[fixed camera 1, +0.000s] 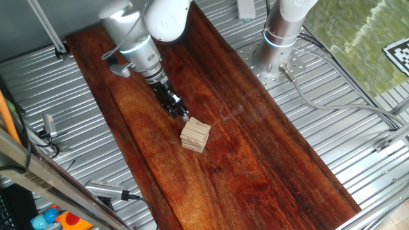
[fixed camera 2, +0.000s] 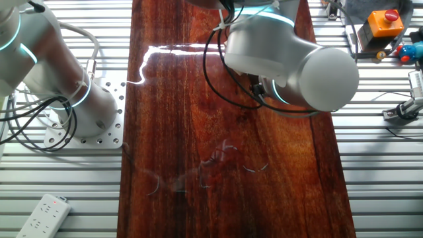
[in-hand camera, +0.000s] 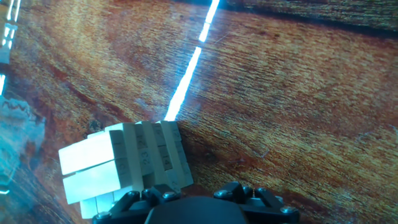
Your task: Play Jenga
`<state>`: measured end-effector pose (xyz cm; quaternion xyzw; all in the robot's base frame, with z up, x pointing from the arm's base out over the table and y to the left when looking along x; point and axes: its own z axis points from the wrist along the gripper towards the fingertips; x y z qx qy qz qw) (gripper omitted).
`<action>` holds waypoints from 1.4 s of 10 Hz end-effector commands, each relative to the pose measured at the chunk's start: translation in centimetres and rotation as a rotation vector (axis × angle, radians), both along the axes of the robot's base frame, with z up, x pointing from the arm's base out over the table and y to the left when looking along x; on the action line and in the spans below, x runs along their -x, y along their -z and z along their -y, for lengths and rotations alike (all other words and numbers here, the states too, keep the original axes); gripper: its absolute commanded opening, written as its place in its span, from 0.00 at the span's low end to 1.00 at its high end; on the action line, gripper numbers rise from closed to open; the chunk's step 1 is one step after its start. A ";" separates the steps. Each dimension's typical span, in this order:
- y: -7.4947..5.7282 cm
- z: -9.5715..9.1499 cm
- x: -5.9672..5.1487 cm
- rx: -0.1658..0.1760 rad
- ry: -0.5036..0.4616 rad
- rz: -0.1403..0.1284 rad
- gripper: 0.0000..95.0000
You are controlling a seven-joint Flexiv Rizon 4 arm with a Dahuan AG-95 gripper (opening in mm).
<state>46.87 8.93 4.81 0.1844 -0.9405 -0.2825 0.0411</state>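
Gripper [fixed camera 1: 183, 117] at the upper edge of the Jenga stack [fixed camera 1: 195, 135].
Its dark fingertips reach the stack's top corner on the side nearest the arm, though whether they are spread, closed or actually pressing a block cannot be told. Beyond them the stack of pale crossed layers sits upright near the middle of the dark wood board [fixed camera 1: 268, 160].

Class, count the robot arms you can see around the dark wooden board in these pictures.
2. One arm reaches over the board toward the Jenga; another's base stands beside the board.
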 end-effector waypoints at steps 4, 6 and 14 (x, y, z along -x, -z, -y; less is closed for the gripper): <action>0.0 0.0 0.1 -0.022 0.014 -0.010 0.60; 0.1 0.0 0.3 -0.022 0.015 -0.012 0.60; 0.6 -0.1 2.0 -0.019 0.014 -0.012 0.60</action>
